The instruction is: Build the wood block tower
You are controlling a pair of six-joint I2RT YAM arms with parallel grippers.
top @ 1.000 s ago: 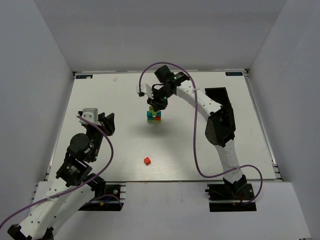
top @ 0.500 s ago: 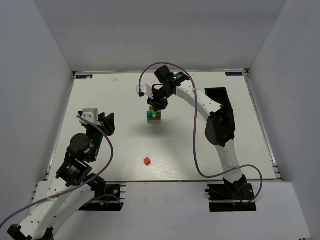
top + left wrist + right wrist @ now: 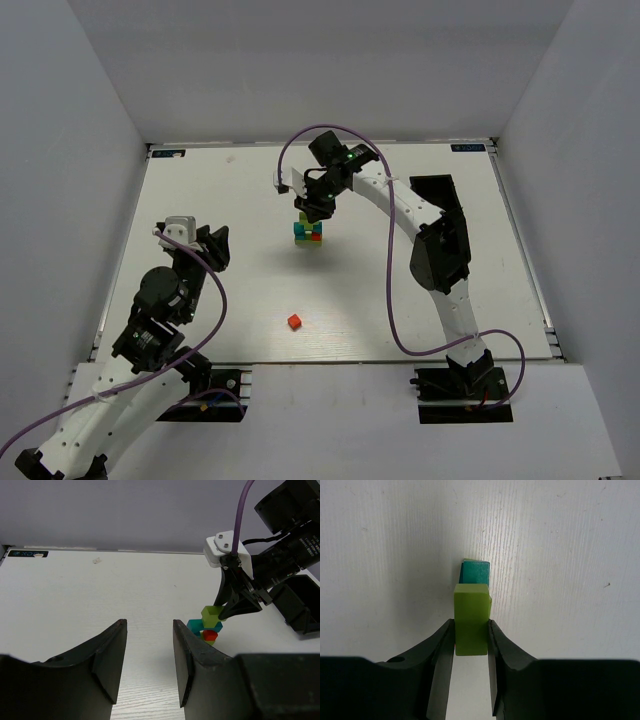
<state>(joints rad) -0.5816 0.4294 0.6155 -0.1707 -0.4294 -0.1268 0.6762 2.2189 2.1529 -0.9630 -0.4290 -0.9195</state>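
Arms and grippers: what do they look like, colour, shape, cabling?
The left arm and right arm have white links, black joint housings and black bases. A purple cable loops along each. The left gripper and right gripper have black, curved, tapering fingers. A green light shows on the right wrist.

Two small dark strips are sitting at the far edge of the table (image 3: 200,200): the left label strip (image 3: 168,153) at the far left corner and the right label strip (image 3: 470,147) at the far right corner. From the top external camera each is showing only a faint line of pale print, too small to be read. The left wrist camera is showing the left label strip (image 3: 28,554) closer, with light blue characters on a dark ground, but these are blurring together and no letter or number is coming out clearly. Both strips are lying well apart from the wood block tower (image 3: 309,229).
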